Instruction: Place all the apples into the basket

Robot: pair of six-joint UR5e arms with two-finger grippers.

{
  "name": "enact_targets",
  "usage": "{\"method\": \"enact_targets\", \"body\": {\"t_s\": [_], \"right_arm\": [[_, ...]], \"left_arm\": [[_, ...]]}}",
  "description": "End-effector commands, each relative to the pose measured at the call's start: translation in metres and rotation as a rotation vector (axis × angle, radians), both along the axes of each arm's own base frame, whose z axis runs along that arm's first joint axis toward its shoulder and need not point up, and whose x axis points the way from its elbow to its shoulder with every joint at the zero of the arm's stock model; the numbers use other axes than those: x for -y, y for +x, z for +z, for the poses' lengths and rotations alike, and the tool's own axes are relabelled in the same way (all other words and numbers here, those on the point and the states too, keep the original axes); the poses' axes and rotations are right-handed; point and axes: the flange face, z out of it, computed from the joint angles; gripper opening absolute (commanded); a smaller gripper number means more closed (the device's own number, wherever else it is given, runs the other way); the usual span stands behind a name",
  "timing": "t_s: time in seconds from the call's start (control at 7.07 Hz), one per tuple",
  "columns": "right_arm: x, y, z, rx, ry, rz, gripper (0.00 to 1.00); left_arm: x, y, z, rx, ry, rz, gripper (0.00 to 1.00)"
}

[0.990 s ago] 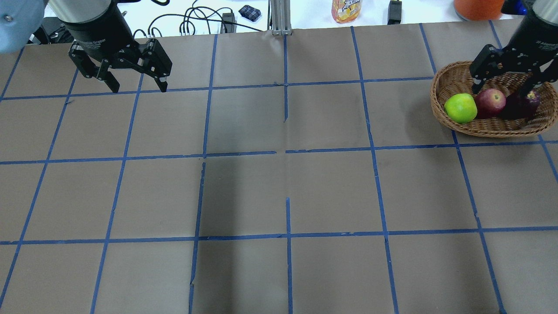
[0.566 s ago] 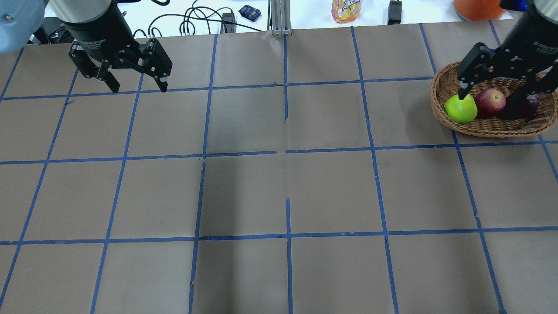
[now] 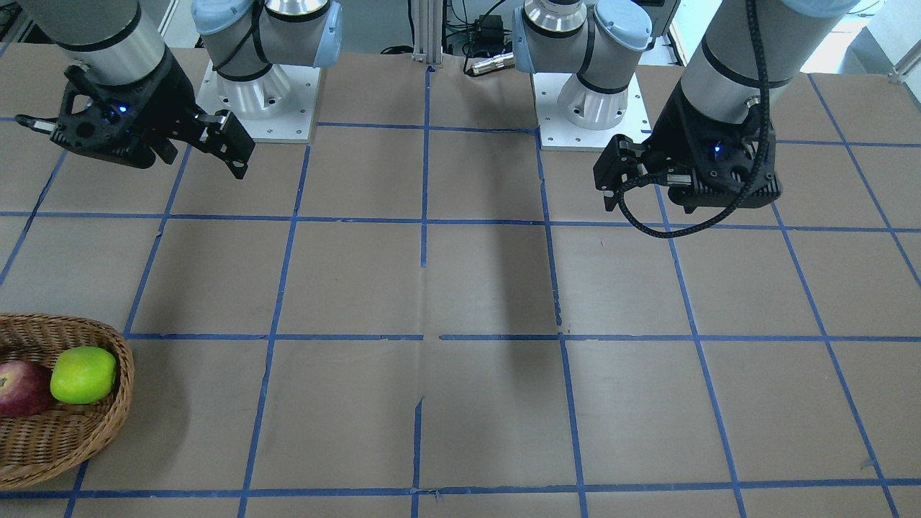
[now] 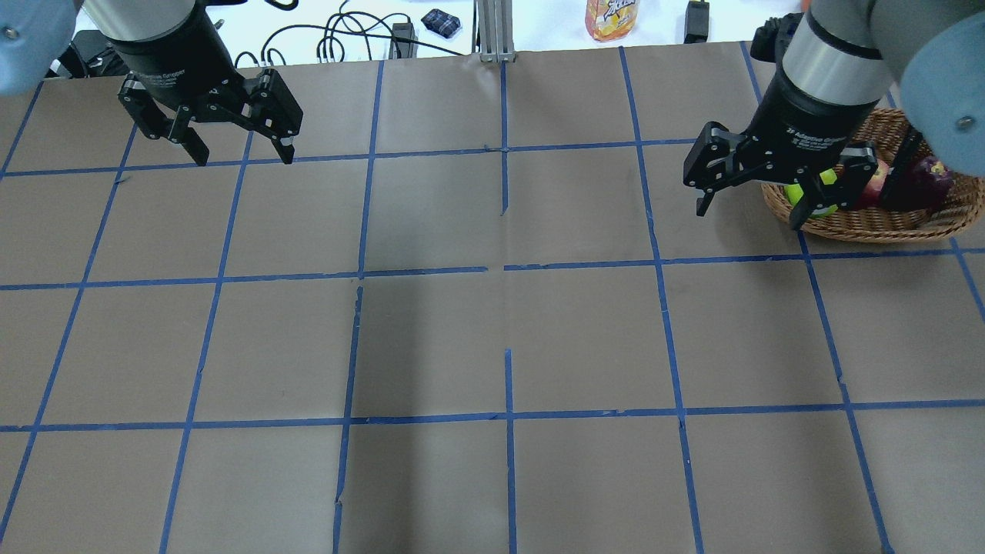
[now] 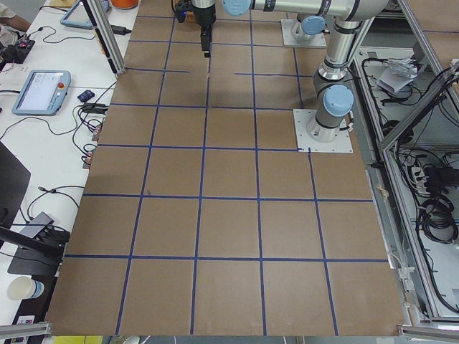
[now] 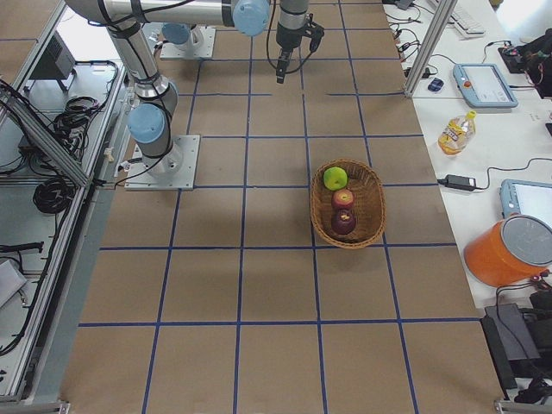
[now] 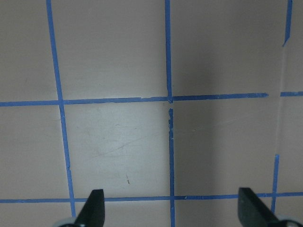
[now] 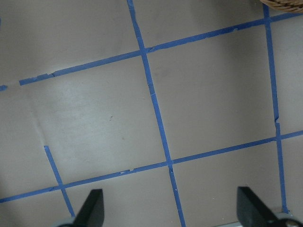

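Observation:
The wicker basket (image 6: pixel 373 207) holds all three apples in a row: green (image 6: pixel 335 178), red (image 6: pixel 343 198) and maroon (image 6: pixel 343 222). In the overhead view the basket (image 4: pixel 885 225) is at the far right. My right gripper (image 4: pixel 750 215) hangs open and empty above the table at its left rim, partly hiding the green apple (image 4: pixel 822 206) and red apple (image 4: pixel 875 185). The maroon apple (image 4: pixel 929 174) shows behind. The right wrist view shows bare table between the fingers (image 8: pixel 92 205) and the basket rim (image 8: pixel 284 4) at the corner. My left gripper (image 4: pixel 245 160) is open and empty at the far left.
A juice bottle (image 4: pixel 612 19), cables and an orange bucket (image 6: pixel 509 250) lie beyond the table's far edge. Blue tape lines grid the brown table. The front view shows the basket (image 3: pixel 86 439) at its left edge with the green apple (image 3: pixel 83 374) and red apple (image 3: pixel 21 388).
My right gripper has risen a little from high above the basket and moved left past its rim, open and empty. The three apples stay in the basket. The left arm has not moved.

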Motion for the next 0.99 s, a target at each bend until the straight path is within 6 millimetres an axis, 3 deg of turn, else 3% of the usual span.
{"method": "enact_targets", "body": {"t_s": [0.0,0.85], "right_arm": [[-0.002,0.013,0.005,-0.020,-0.008,0.036,1.00],[0.005,-0.002,0.016,0.002,-0.024,0.088,1.00]], "left_arm": [[-0.001,0.000,0.001,0.000,0.000,0.000,1.00],[0.000,0.000,0.000,0.000,0.000,0.000,1.00]]}}
